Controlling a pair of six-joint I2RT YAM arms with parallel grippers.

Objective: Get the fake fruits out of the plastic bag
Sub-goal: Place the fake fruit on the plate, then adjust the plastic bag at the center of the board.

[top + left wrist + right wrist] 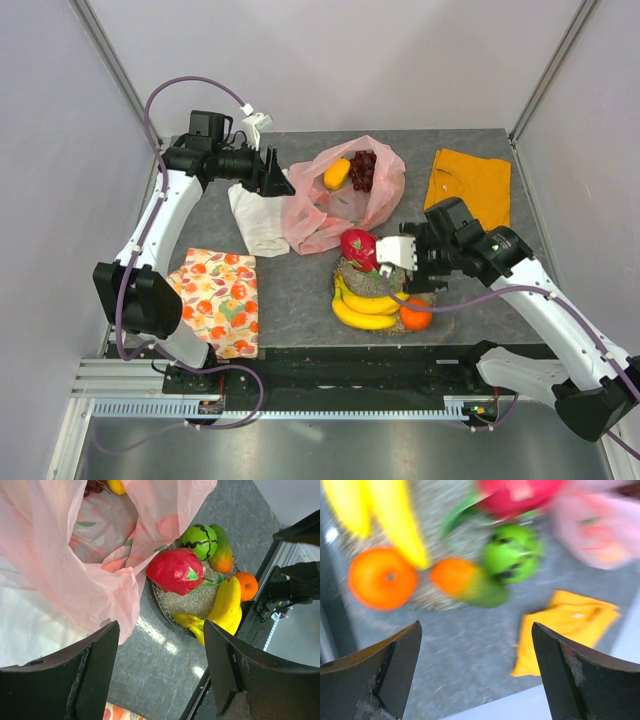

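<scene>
The pink plastic bag (335, 205) lies open at the table's middle back, with a yellow fruit (337, 173) and dark grapes (363, 168) inside. In front of it the glittery dish (194, 607) holds a dragon fruit (358, 247), a banana bunch (365, 305), an orange (415, 315), a green round fruit (200, 541) and a mango (222, 555). My left gripper (285, 185) hangs open by the bag's left edge, nothing between its fingers (95, 665). Over the dish's right side, my right gripper (398, 255) is open and empty; its view is blurred.
A white cloth (255, 225) lies under the bag's left side. A fruit-patterned cloth (220, 300) covers the front left corner. An orange-yellow cloth (468, 185) sits at the back right. Grey walls close in the table on three sides.
</scene>
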